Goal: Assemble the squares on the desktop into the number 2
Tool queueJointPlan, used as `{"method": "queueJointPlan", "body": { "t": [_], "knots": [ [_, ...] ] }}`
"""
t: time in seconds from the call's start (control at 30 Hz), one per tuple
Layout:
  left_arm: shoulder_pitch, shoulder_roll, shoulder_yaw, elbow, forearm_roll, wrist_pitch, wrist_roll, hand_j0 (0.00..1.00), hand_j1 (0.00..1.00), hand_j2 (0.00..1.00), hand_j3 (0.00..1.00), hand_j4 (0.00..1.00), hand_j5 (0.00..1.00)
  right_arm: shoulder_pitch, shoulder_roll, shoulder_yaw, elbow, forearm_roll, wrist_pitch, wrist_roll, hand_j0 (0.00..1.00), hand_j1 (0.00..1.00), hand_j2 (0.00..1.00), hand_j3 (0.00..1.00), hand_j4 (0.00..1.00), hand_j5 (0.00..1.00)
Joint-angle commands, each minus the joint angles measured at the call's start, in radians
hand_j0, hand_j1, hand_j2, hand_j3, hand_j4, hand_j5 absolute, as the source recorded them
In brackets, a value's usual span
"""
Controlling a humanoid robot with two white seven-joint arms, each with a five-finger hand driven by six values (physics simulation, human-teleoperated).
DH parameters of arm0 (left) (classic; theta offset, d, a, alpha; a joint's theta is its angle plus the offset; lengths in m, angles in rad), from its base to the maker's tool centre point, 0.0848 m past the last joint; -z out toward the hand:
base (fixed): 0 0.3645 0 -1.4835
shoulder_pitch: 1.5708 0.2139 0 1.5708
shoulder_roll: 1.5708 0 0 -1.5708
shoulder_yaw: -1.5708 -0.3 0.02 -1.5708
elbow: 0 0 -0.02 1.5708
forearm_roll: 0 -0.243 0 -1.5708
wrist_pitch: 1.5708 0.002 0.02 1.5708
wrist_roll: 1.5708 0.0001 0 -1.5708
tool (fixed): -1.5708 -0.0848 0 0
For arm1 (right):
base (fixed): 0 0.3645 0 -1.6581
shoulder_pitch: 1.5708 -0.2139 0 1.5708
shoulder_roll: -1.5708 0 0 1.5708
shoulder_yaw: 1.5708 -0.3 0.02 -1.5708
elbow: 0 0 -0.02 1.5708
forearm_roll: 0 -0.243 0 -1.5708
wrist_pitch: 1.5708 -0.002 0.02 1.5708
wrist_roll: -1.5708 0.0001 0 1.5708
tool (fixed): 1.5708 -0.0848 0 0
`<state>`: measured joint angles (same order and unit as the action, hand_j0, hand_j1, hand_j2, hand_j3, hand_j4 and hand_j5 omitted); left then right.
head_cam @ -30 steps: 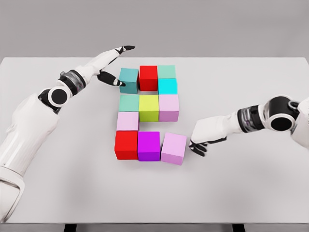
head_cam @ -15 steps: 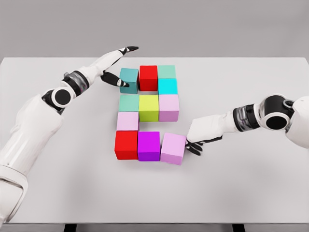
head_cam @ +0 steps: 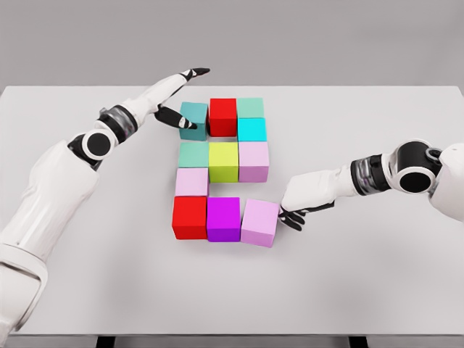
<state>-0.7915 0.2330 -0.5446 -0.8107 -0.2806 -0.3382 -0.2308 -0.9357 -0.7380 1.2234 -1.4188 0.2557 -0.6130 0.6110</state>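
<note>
Setting: pale grey counter in front of a plain grey wall, seen from the head camera.
Top row: dark teal cube, red cube and mint-green cube side by side; a cyan cube sits just below the mint one.
Middle row: pale green cube, yellow-green cube and lilac cube, touching.
Left link: pale pink cube under the pale green one.
Bottom row: second red cube, magenta cube and a larger-looking lilac cube, the last slightly turned.
Left hand: released, fingers extended; thumb reaching across the dark teal cube's near side, index pointing past it.
Right hand: fingers curled downward, grasping nothing, fingertips against the right side of the bottom lilac cube.
</note>
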Motion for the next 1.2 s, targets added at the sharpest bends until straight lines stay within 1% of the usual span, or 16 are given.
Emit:
{"method": "queueJointPlan", "body": {
  "t": [0.0,0.3,0.47,0.57,0.83,0.9,1.0,1.17],
  "knots": [
    [0.0,-0.003,0.003,0.001,0.004,0.001,0.001,1.0,1.0,1.0,1.0,1.0,1.0,0.0,0.0,-0.001,0.0,-0.004,0.002,0.0,0.19,0.19,0.19,0.19,0.19,0.19],
    [-0.018,-0.004,0.003,0.01,0.003,0.001,-0.001,1.0,1.0,1.0,1.0,1.0,1.0,-0.002,0.008,-0.001,0.001,-0.004,0.002,0.0,0.19,0.19,0.19,0.19,0.19,0.19],
    [-0.017,-0.004,0.0,0.008,0.003,0.001,-0.001,1.0,1.0,1.0,1.0,1.0,1.0,-0.008,0.011,-0.001,0.001,-0.004,0.002,0.0,0.19,0.19,0.19,0.19,0.19,0.19],
    [-0.014,-0.004,-0.001,0.01,0.003,0.002,-0.001,1.0,1.0,1.0,1.0,1.0,1.0,-0.012,0.022,-0.001,0.017,-0.004,0.002,0.0,0.19,0.19,0.19,0.19,0.19,0.19],
    [-0.009,-0.006,-0.001,0.01,0.006,-0.001,-0.001,1.0,1.0,1.0,1.0,1.0,1.0,-0.014,0.022,-0.001,0.029,-0.003,0.002,0.0,0.19,0.19,0.19,0.19,0.19,0.19],
    [-0.009,-0.009,-0.001,0.021,0.006,0.002,-0.001,1.0,1.0,1.0,1.0,1.0,1.0,-0.014,0.022,-0.001,0.037,-0.003,0.002,0.0,0.19,0.19,0.19,0.19,0.19,0.19],
    [-0.012,-0.027,-0.001,0.059,0.006,0.002,0.001,1.0,1.0,1.0,1.0,1.0,1.0,-0.014,0.022,-0.001,0.041,-0.001,0.002,0.0,0.19,0.19,0.19,0.19,0.19,0.19],
    [-0.012,-0.03,-0.001,0.061,0.003,0.002,0.001,1.0,1.0,1.0,1.0,1.0,1.0,-0.012,0.019,0.002,0.04,0.002,0.002,0.0,0.19,0.19,0.19,0.19,0.19,0.19]
  ]
}}
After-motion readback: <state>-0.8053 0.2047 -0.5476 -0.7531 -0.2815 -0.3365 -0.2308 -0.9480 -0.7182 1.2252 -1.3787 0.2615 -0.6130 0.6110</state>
